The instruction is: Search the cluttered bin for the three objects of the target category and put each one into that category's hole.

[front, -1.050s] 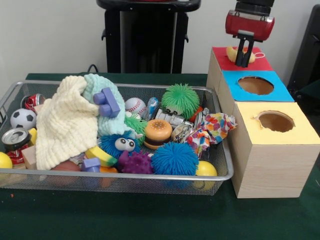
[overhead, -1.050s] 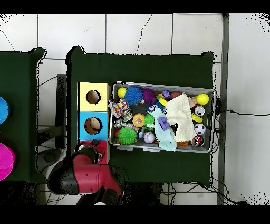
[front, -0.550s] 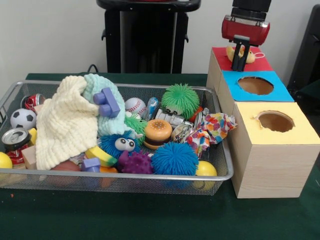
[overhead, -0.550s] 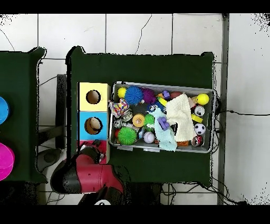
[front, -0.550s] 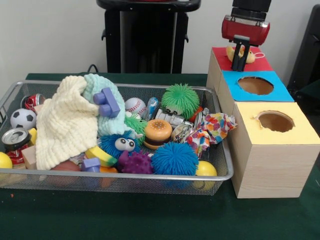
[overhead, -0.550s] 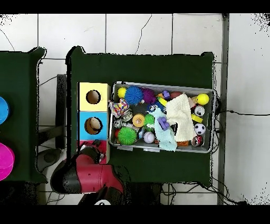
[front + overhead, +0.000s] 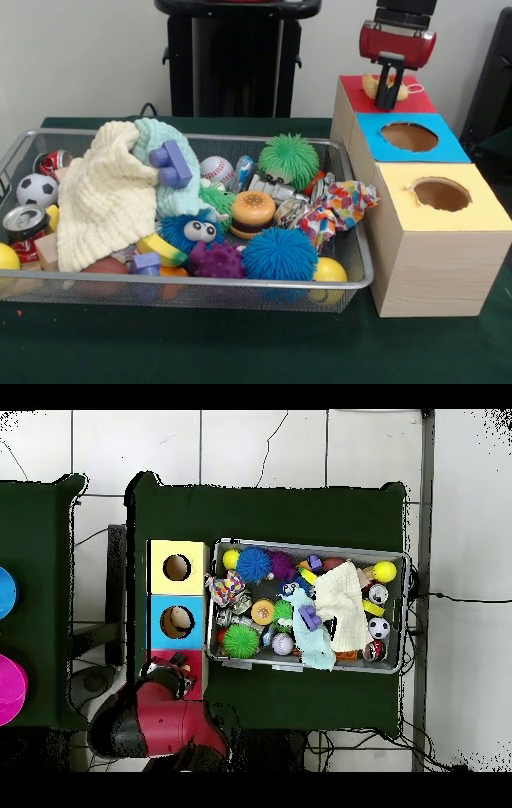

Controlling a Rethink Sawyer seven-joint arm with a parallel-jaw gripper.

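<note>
Front view shows my jaws (image 7: 390,94) low over the red-surround hole (image 7: 387,90) of the wooden box (image 7: 432,256), a small tan-orange figure (image 7: 384,86) at their tips; whether they grip it or have released it, I cannot tell. To do this well I should centre over the opening before letting go. Any other figures lie hidden in the bin (image 7: 200,282) on the worktop (image 7: 240,352).

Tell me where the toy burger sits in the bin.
In the front view, the burger sits right of the bin's middle, between the green fuzzy ball behind and the blue spiky ball in front.
</note>
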